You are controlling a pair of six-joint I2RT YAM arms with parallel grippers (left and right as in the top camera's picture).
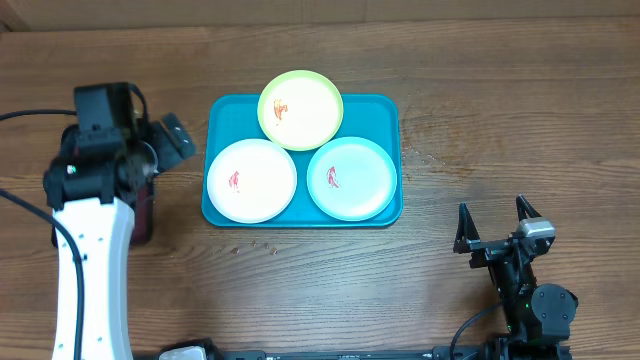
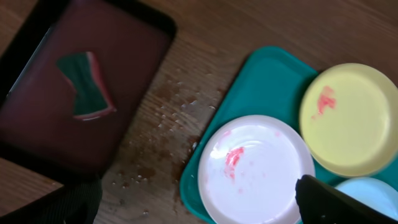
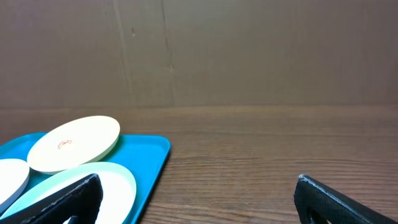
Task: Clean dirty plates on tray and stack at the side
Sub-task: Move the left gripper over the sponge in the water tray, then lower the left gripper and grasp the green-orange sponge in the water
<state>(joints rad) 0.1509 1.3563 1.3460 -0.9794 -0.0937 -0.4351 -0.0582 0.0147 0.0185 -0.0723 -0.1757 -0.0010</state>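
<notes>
While the round plastic yellow-green plate (image 1: 301,108), white plate (image 1: 250,180) and pale blue plate (image 1: 351,178) are carried on the rectangular teal plastic tray (image 1: 382,113) at mid-frame, the left gripper (image 2: 198,206) and right gripper (image 1: 492,214) are seen wide, empty.

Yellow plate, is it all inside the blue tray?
Not fully. The yellow-green plate pokes out past the tray at its far rim in the overhead view.

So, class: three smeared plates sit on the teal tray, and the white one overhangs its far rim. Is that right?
No. The overhead view shows the yellow-green plate overhanging the far rim of the teal tray. The white plate sits nearer the arms, beside the pale blue plate.
</notes>
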